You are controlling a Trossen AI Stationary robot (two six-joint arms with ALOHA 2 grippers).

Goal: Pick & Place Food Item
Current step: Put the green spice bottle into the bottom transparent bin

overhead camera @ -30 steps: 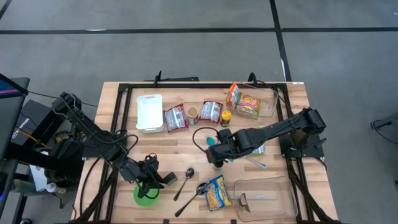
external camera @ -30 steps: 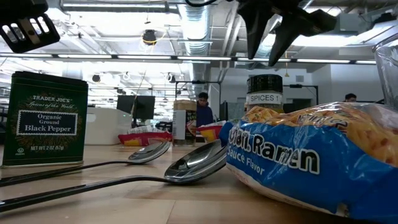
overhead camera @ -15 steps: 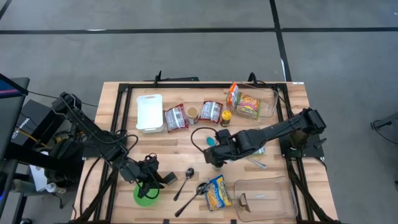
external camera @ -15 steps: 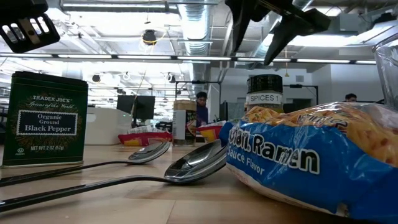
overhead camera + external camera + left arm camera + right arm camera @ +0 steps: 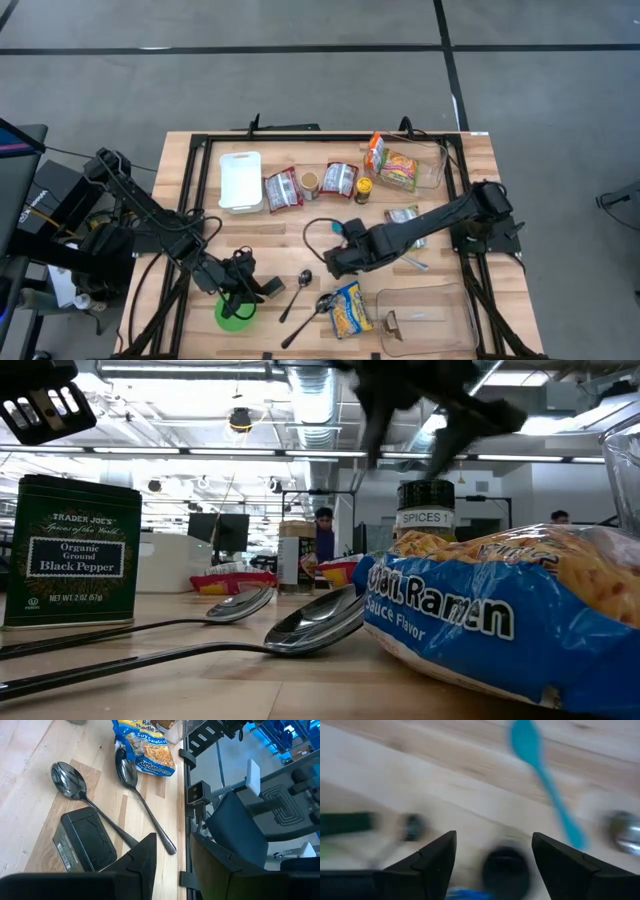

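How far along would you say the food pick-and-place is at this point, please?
Early. Two food packets lie in the clear container at the back right, but the clear container at the table's front right holds no food, and the ramen packet lies on the wood. In hand: the right gripper, jaws open, hovers over the dark-capped spice jar without holding it. The left gripper waits by the green lid. Grasp, carry and placing remain.

- Left arm (image 5: 150, 215): dark, matte, jointed links with black cables running alongside.
- Right arm (image 5: 440, 215): the same dark segmented build, and a black cable loops out near its wrist.
- Left gripper (image 5: 172, 865) and right gripper (image 5: 492, 857): each has two black, angular, wedge-shaped fingers.
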